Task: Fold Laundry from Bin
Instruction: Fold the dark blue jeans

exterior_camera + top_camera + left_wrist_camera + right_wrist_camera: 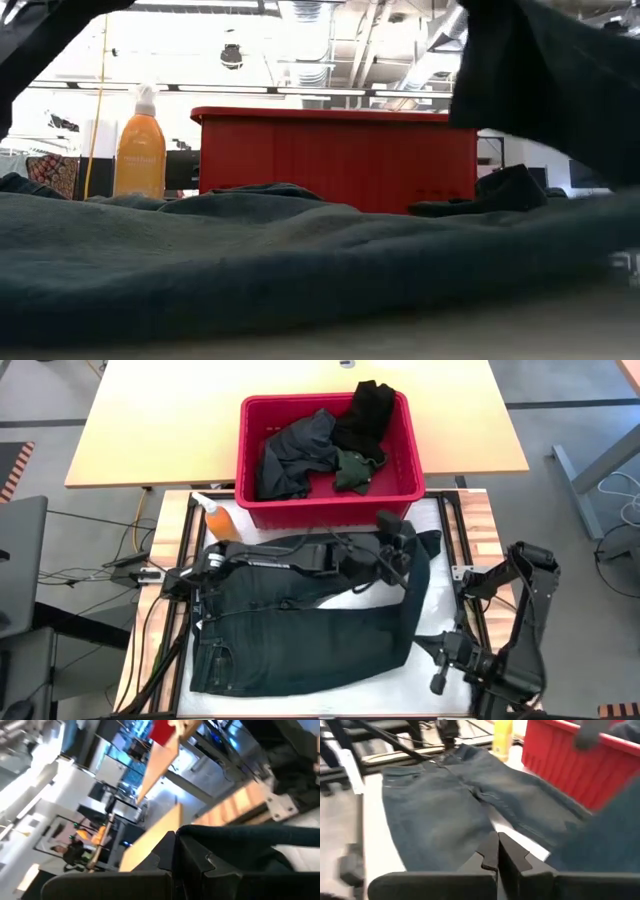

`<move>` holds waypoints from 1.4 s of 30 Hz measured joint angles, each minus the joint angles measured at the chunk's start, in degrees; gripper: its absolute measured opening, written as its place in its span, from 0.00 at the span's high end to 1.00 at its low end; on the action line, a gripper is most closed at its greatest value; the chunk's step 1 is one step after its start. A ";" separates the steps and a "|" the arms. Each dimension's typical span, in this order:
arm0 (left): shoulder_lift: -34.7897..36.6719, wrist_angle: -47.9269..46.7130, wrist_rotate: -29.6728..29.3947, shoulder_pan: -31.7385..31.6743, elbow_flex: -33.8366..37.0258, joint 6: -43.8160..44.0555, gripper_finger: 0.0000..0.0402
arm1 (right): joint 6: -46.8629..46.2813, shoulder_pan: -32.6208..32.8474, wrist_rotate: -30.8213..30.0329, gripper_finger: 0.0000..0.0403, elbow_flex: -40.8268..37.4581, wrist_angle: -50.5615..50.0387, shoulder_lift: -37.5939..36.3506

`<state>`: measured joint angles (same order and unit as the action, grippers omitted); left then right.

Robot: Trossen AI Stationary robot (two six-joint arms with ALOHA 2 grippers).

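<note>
We see the jeans (300,635) spread flat across the table (440,525), waistband toward the left arm's side, 1 leg lifted; the left gripper (392,560) reaches over them, fingers clamped together on that raised leg, just in front of the red bin (400,492); the bin holds the other dark garments (300,455); the right gripper (438,682) waits at the table's near right edge, fingers together, holding the edge of the raised leg, beside the jeans' hem.
</note>
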<state>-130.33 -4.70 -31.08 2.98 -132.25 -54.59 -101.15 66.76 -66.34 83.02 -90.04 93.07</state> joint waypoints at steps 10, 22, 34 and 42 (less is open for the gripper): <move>0.95 2.15 14.12 -3.37 -0.01 11.56 1.00 | 1.92 -7.60 3.40 0.94 -4.76 0.49 -0.06; 0.95 2.58 25.38 -7.07 -0.01 19.51 0.96 | 5.47 -15.91 9.78 0.94 -4.76 0.04 -0.08; 7.56 -28.78 15.86 -2.16 0.03 17.35 0.66 | 4.61 -30.23 21.74 0.94 -16.36 0.03 -0.11; 21.29 -61.90 14.96 -0.74 -0.01 34.51 0.66 | 4.60 -35.18 30.27 0.94 -25.64 0.04 -0.06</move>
<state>-109.04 -66.60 -16.12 2.24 -132.27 -20.07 -96.55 31.58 -36.07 57.38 -90.00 93.01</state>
